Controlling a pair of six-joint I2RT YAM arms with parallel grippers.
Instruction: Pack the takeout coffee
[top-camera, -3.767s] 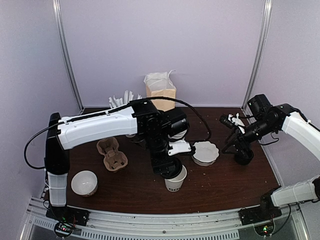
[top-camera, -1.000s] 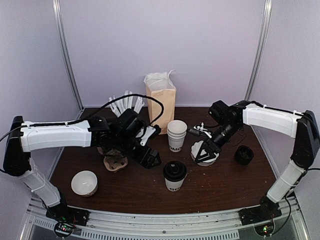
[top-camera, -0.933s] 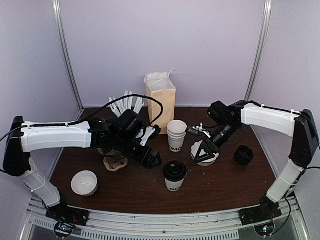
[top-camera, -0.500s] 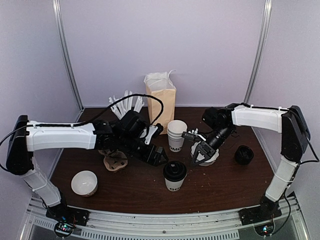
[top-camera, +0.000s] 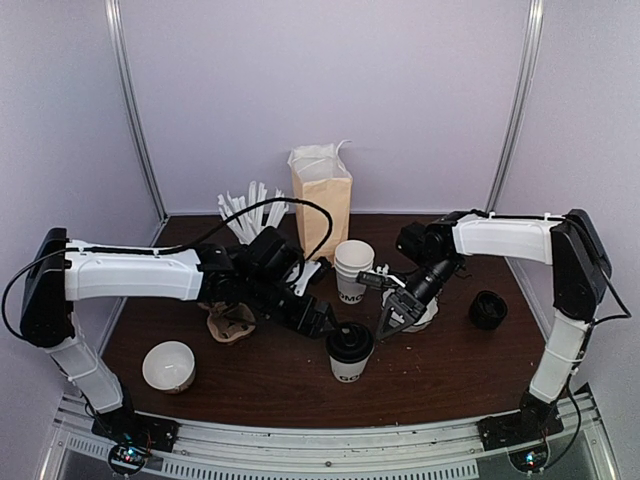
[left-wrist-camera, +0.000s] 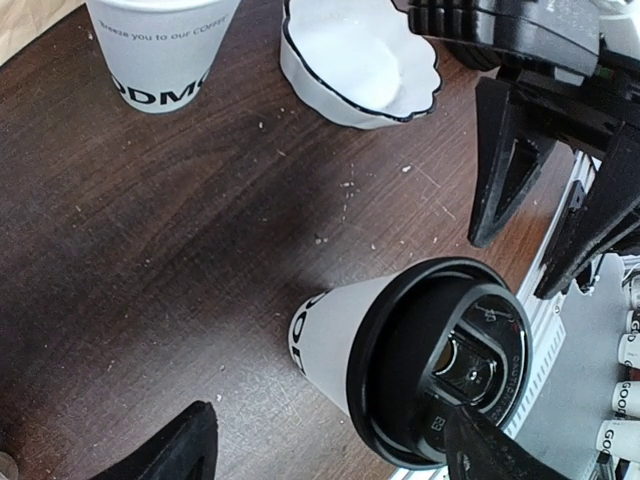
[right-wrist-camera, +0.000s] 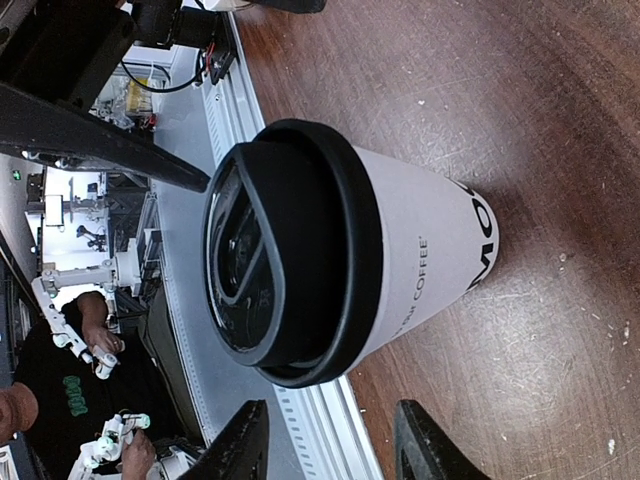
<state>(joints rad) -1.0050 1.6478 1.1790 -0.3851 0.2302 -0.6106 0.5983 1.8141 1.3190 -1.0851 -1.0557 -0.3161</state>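
Observation:
The takeout coffee (top-camera: 350, 352), a white cup with dark lettering and a black domed lid, stands upright on the brown table near the front middle. My left gripper (top-camera: 322, 320) is open just left of it. In the left wrist view the cup (left-wrist-camera: 340, 335) stands between the spread fingertips (left-wrist-camera: 175, 455), untouched as far as I can see. My right gripper (top-camera: 390, 320) is open just right of the cup. In the right wrist view the cup (right-wrist-camera: 410, 250) stands ahead of the open gripper (right-wrist-camera: 335, 450).
A stack of lidless white cups (top-camera: 352, 268) stands behind the coffee, with a white scalloped dish (top-camera: 418, 312) to its right. Black lids (top-camera: 487, 310) lie far right. A cardboard cup carrier (top-camera: 228, 325), a white bowl (top-camera: 168, 365), a paper bag (top-camera: 322, 195) and white cutlery (top-camera: 250, 210) stand left and back.
The lid is now on the cup. My left gripper has moved right up to the coffee. My right gripper has swung left from the dish to the cup's other side.

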